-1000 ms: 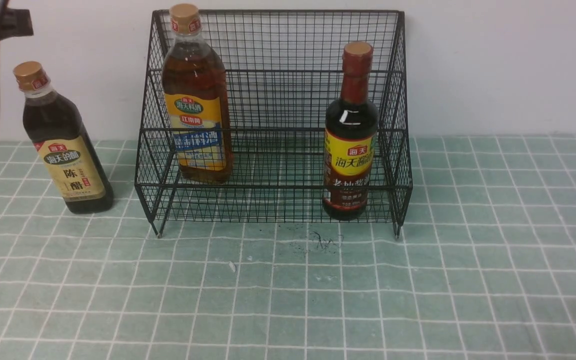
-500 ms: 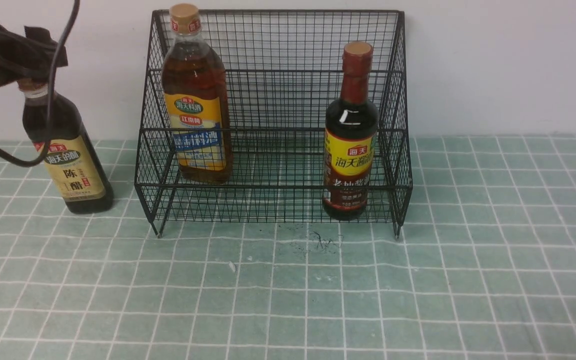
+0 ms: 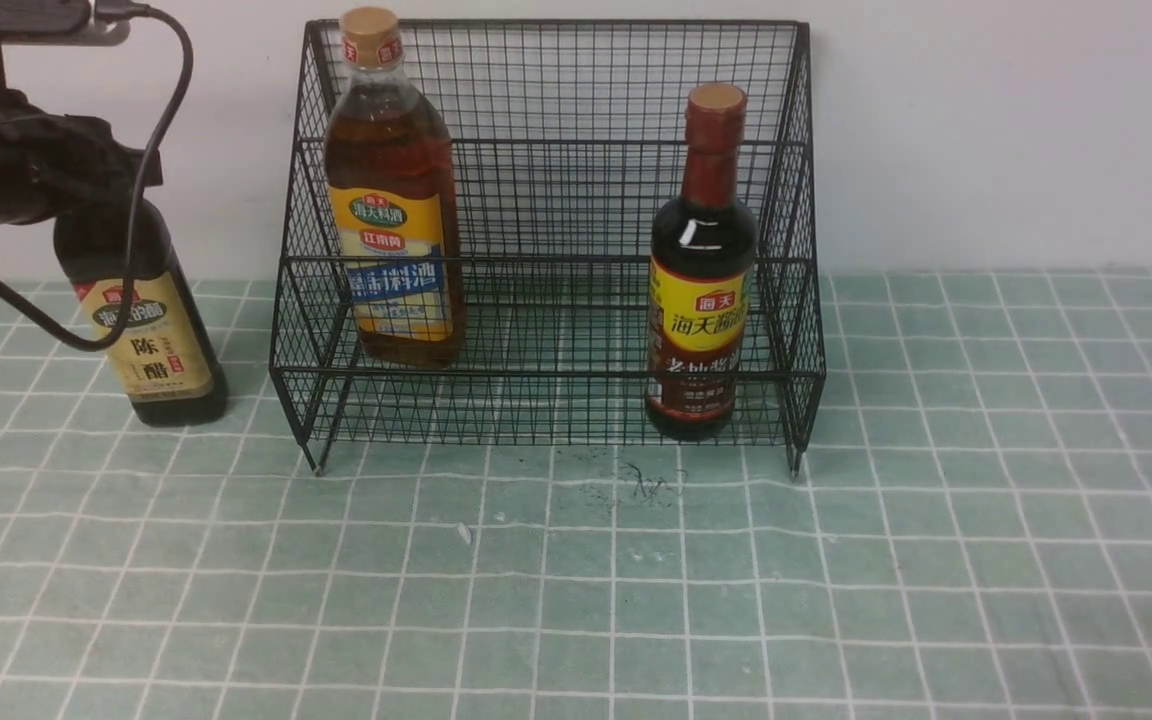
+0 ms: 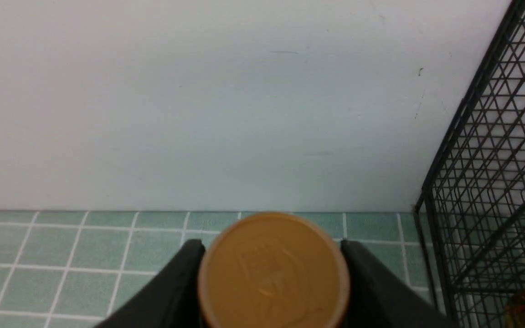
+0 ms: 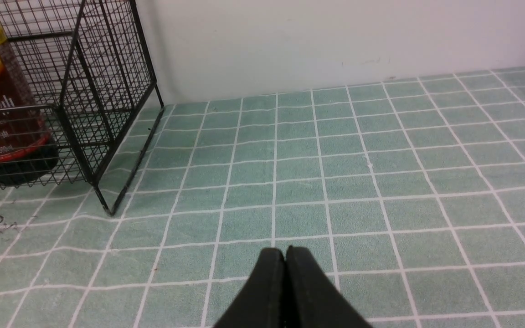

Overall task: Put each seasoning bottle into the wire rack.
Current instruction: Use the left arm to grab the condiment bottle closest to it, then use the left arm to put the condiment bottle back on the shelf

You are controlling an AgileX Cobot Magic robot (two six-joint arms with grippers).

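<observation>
Vinegar bottle [image 3: 141,330]: stood on the surface [image 3: 576,600] left of the wire rack [image 3: 546,240], outside it; cap flanked closely by the left pincer [image 4: 271,278], firm pinch not confirmed. Two bottles are racked. Right pincer [image 5: 285,259]: pressed together, empty.

Plain white wall [image 3: 986,130], green checked tablecloth [image 3: 936,560] with white grid lines

The left gripper [image 4: 271,273] straddles the cap of the vinegar bottle [image 3: 144,330]; the rack [image 3: 546,240] side wall stands just to its right. Inside, the amber bottle [image 3: 394,200] fills the left end, the soy bottle [image 3: 701,290] the right; the middle is free.
</observation>
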